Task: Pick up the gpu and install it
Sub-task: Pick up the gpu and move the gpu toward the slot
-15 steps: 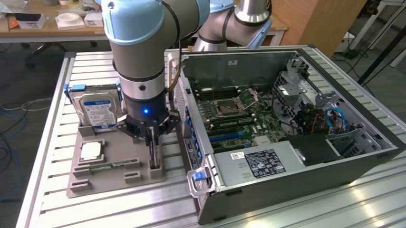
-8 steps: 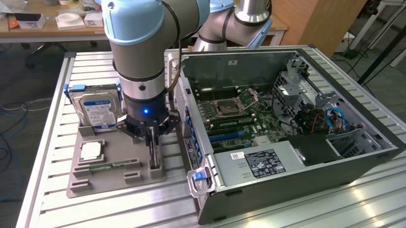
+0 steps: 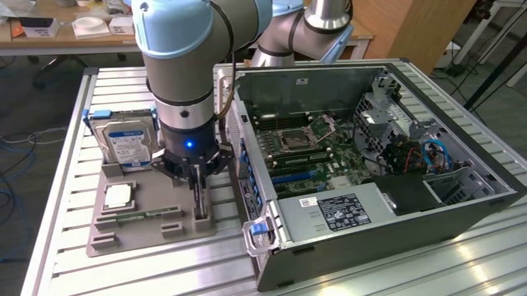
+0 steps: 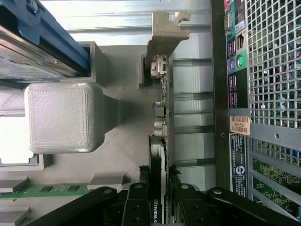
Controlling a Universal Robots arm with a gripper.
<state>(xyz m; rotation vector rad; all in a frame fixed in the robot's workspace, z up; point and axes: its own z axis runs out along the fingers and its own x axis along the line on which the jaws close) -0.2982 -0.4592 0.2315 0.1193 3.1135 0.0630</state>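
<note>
Gripper point(image 4: 157, 209) fingers point(image 4: 136, 207) are clamped on both faces of the gpu point(image 4: 159, 155), an NVIDIA-marked card w/ silvery bracket point(image 4: 165, 33). The card stands on edge in its slot of the grey printed tray point(image 3: 140, 240), along the tray side next to the open PC case point(image 3: 395, 228). Also on the tray: hard drive point(image 3: 123, 145) upright at the tray end by the bracket, CPU point(image 3: 120, 196) approx. mid-tray, and RAM stick point(image 3: 140, 216) standing on its long edge just beside the CPU.

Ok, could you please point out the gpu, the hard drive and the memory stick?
gpu point(image 4: 157, 165), wrist view, on the black edge of the card.
hard drive point(image 3: 128, 148), exterior view, on its blue-white label.
memory stick point(image 3: 144, 216), exterior view, on the green board.
</note>
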